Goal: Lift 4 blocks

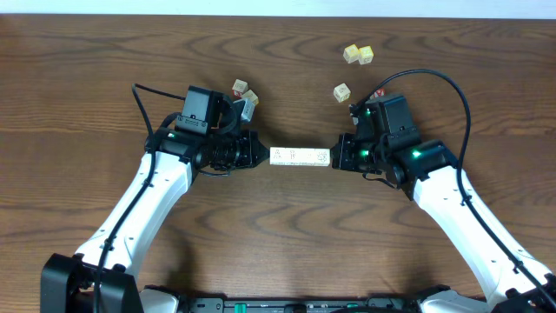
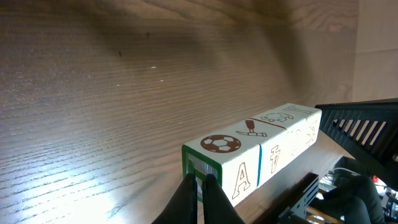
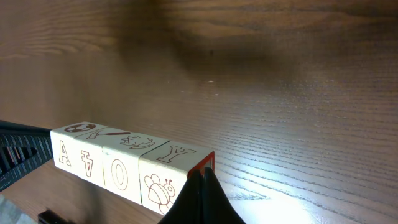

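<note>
The blocks (image 1: 300,157) form a short pale bar of four cubes at the table's centre, squeezed end to end between my two grippers. My left gripper (image 1: 263,155) is shut, its tips pressed against the bar's left end. My right gripper (image 1: 334,156) is shut too and pushes on the right end. In the left wrist view the blocks (image 2: 267,149) show a football and letter prints, and the left gripper (image 2: 200,186) touches the green-framed end face. In the right wrist view the blocks (image 3: 118,162) show letters and a bee, with the right gripper (image 3: 200,177) on the red-framed end. A dark shadow lies under the bar.
Two loose cubes (image 1: 244,92) lie just behind the left arm. Two yellow-tinted cubes (image 1: 358,55) sit at the back, and a third (image 1: 342,91) lies closer to the right arm. A red-faced cube (image 1: 379,94) peeks out beside the right wrist. Cables loop above both arms.
</note>
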Robot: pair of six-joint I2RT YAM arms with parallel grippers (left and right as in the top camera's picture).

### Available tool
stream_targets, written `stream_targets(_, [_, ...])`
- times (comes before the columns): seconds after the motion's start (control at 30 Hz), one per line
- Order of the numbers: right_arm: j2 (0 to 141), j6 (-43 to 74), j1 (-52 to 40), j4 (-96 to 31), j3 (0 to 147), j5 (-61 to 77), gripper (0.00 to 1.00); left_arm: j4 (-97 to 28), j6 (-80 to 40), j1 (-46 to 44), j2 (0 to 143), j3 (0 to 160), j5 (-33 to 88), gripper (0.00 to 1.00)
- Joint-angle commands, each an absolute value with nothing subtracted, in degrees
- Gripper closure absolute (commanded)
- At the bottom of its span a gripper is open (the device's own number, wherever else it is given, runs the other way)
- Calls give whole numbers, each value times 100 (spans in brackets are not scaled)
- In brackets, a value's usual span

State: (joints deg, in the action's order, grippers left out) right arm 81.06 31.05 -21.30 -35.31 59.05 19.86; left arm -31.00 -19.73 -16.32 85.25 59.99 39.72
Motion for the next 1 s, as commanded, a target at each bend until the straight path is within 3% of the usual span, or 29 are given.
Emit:
stream_targets(0.0, [8044, 3192, -2335, -3465, 5990, 2596, 99, -3052, -2029, -1800, 8464, 6222, 4434, 93])
stream_targets(0.97, [8044, 3323, -2335, -3426, 6001, 2729, 99, -3055, -2047, -1800, 8464, 6222, 4434, 93])
